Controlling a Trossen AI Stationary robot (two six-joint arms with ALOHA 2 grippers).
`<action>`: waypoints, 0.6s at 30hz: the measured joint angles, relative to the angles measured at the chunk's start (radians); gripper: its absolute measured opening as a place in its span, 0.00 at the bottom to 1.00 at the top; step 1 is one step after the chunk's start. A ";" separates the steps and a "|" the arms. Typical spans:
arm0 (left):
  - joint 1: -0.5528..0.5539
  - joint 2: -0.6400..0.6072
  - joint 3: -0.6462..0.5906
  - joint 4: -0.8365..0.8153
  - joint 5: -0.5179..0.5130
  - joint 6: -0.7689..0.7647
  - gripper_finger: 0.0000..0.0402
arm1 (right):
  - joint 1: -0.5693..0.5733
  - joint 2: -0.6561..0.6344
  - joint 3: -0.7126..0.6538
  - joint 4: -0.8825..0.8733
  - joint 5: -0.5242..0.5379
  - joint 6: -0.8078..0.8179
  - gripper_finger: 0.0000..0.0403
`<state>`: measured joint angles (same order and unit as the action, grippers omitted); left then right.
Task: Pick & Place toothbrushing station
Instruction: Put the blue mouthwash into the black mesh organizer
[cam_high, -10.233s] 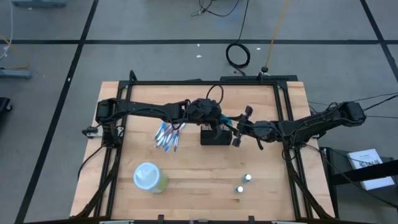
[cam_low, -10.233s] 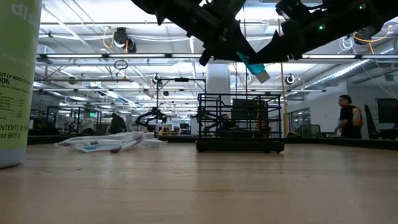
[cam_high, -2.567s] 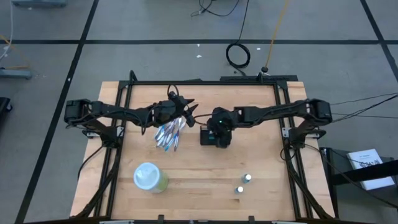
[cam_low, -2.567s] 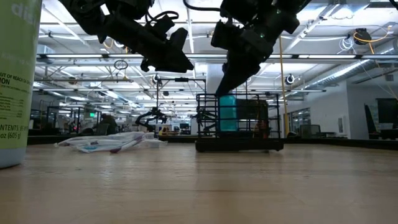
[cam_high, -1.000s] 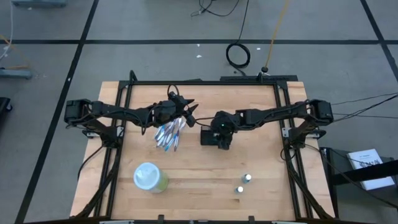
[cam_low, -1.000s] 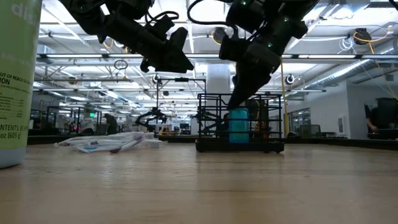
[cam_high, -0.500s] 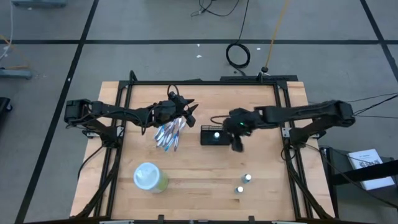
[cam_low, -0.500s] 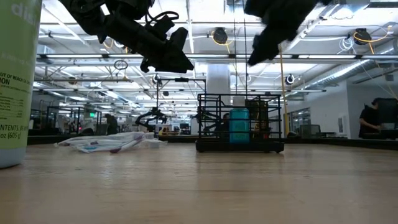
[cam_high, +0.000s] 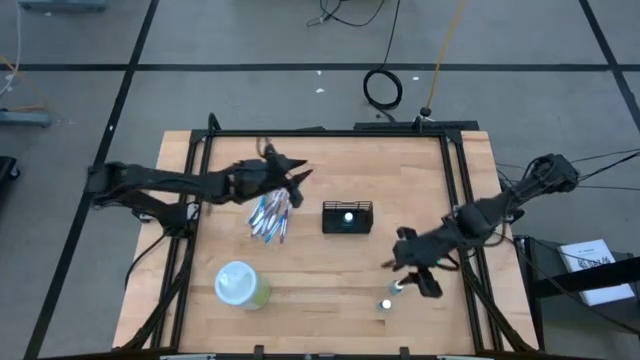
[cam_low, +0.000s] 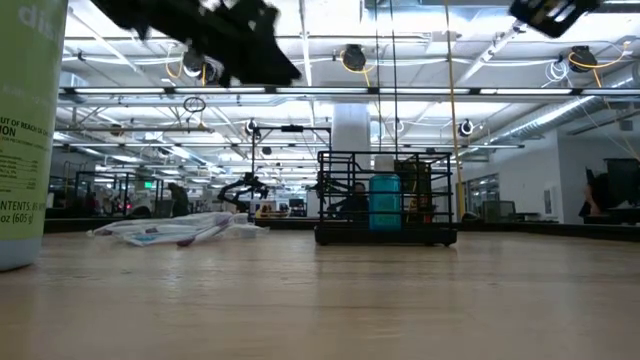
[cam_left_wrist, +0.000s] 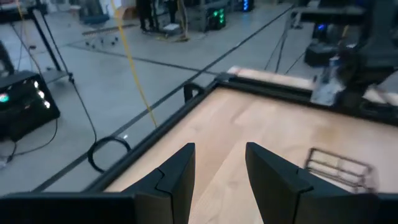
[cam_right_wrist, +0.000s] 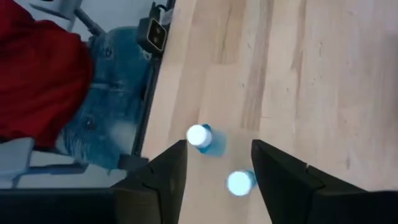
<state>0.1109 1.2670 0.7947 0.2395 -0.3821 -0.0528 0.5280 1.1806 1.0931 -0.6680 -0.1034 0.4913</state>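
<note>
Sitting near the middle of the wooden table (cam_high: 320, 270), the toothbrushing station (cam_high: 347, 217), a small black wire caddy, upright, with one blue bottle (cam_low: 384, 203) standing inside. Lying just beside it on the left, a heap of wrapped toothbrushes (cam_high: 271, 217). Standing near the front left, a pale-green tub with a white lid (cam_high: 240, 285). Hanging over the toothbrush heap, the left gripper (cam_high: 293, 178), fingers a little apart, holding nothing. Hovering over two small blue bottles (cam_right_wrist: 200, 137) near the front right, well apart from the caddy, the right gripper (cam_high: 410, 272), fingers spread, nothing between them. Showing past the table's edge in the right wrist view, a person in red and jeans (cam_right_wrist: 56, 93).
</note>
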 joint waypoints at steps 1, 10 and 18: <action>-0.006 -0.056 -0.001 -0.058 0.004 -0.001 0.37 | 0.030 -0.003 0.000 0.005 0.029 0.016 0.42; -0.050 -0.487 -0.004 -0.491 0.014 -0.088 0.37 | 0.204 -0.007 -0.039 -0.058 0.210 0.185 0.40; -0.116 -0.710 -0.129 -0.500 0.017 0.001 0.37 | 0.238 -0.005 -0.251 0.072 0.210 0.279 0.40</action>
<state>-0.0051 0.5572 0.6660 -0.2606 -0.3655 -0.0522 0.7657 1.1760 0.8426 -0.5956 0.1067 0.7704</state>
